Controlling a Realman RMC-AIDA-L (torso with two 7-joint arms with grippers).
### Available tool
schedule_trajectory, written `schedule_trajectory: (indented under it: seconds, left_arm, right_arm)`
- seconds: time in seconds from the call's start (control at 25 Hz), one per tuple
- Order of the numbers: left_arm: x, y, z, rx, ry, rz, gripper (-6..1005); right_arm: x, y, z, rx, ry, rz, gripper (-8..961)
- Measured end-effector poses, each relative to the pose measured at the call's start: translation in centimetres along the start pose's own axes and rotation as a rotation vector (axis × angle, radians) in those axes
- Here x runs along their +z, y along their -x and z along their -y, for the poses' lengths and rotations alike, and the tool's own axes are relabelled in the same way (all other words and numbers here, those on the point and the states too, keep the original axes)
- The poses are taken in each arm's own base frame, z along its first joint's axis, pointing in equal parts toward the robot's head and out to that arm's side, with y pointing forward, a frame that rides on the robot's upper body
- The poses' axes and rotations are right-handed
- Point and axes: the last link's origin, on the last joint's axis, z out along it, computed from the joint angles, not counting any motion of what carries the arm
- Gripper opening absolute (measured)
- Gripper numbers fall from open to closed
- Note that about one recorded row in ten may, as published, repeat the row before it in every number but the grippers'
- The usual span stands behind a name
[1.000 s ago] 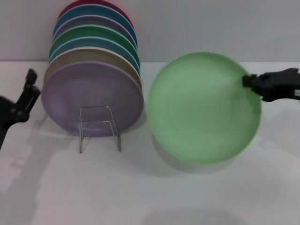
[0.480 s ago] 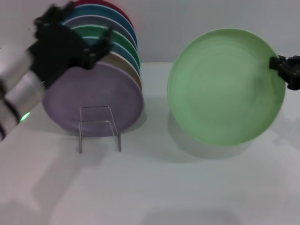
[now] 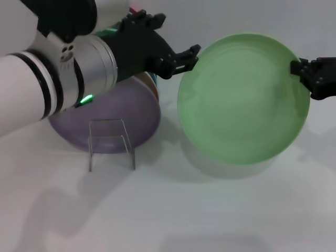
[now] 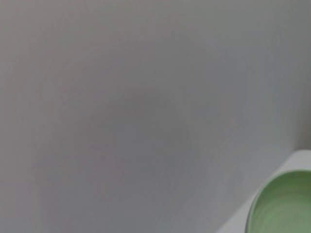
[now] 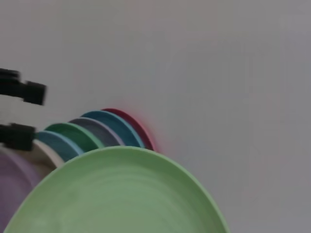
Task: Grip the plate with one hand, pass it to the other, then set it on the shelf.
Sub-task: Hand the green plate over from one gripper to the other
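Head view shows the first step done: the right gripper is clamped on the light green plate at its three o'clock rim, holding it upright above the white table. Handover is under way, not complete; the left gripper, fingers spread and empty, sits just beside the plate's ten o'clock edge. Still left, I judge: the transfer, then racking it on the clear shelf before the lilac plate.

Left claw spread mid-air, right claw seemingly clamped
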Motion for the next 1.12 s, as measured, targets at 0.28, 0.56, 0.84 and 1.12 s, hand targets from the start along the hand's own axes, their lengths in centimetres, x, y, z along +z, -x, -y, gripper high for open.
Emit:
schedule_trajectory:
  seconds: [0.28, 0.56, 0.84, 1.12]
  left_arm:
    - [0.3, 0.2, 0.9, -0.079, 0.086, 0.02, 801]
    - [0.8, 1.4, 0.7, -0.101, 0.11, 0.055, 795]
    - [1.2, 1.7, 0.4, -0.099, 0.129, 0.062, 789]
    - [1.4, 2.0, 0.4, -0.1, 0.136, 0.07, 783]
  right_arm:
    - [0.1, -0.1, -1.0, -0.026, 0.026, -0.007, 19]
    - [0.3, 0.5, -1.7, -0.041, 0.052, 0.011, 19]
    - [0.9, 1.4, -2.6, -0.064, 0.086, 0.028, 20]
    - [1.5, 1.1, -3.5, -0.077, 0.121, 0.012, 19]
